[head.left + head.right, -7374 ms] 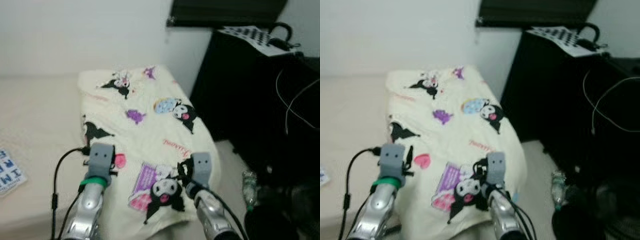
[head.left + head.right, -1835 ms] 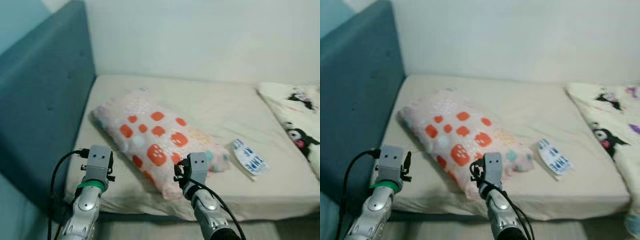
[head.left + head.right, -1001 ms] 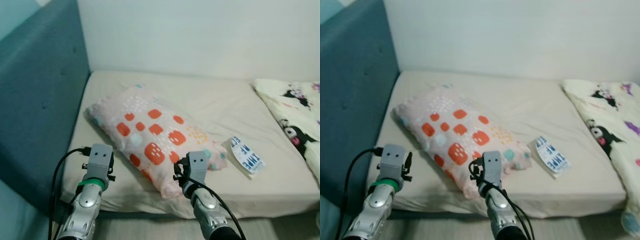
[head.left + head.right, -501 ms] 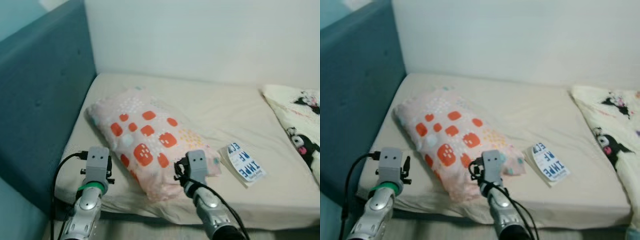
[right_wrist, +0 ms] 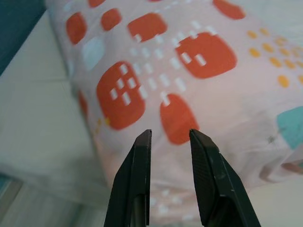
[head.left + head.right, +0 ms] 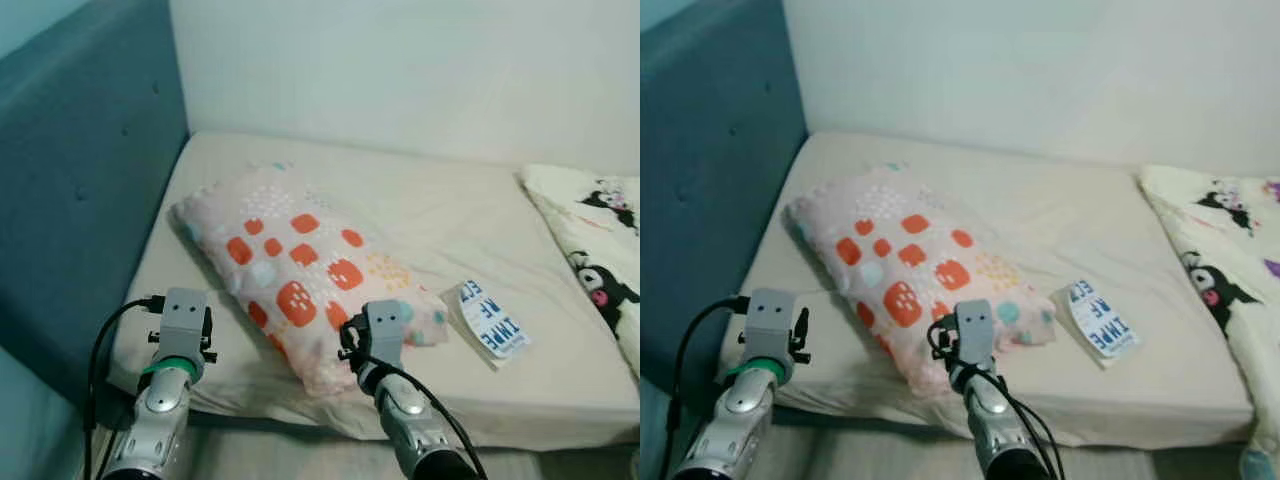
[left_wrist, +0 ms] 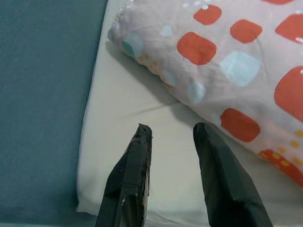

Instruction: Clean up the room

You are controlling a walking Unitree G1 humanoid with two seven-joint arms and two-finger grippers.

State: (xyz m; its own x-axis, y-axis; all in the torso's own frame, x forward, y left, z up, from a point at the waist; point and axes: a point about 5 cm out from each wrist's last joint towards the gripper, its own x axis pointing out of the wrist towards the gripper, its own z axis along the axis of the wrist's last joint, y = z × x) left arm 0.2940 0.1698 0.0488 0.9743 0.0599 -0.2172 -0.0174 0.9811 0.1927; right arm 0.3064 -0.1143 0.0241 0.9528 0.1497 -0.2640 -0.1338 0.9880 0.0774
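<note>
Pillow (image 6: 305, 275): lying askew on bed (image 6: 440, 215), now nearer after robot's approach.
Right gripper (image 5: 169, 137): spread, closing in.
Left gripper (image 7: 172, 135): spread, hovering.

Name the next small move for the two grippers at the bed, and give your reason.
Probably ease both arms forward onto the pillow. It lies askew across the mattress, its near corner at the bed edge. The right gripper is open, just short of the pillow's near end; the left gripper is open above bare sheet beside it. Neither touches it.
</note>
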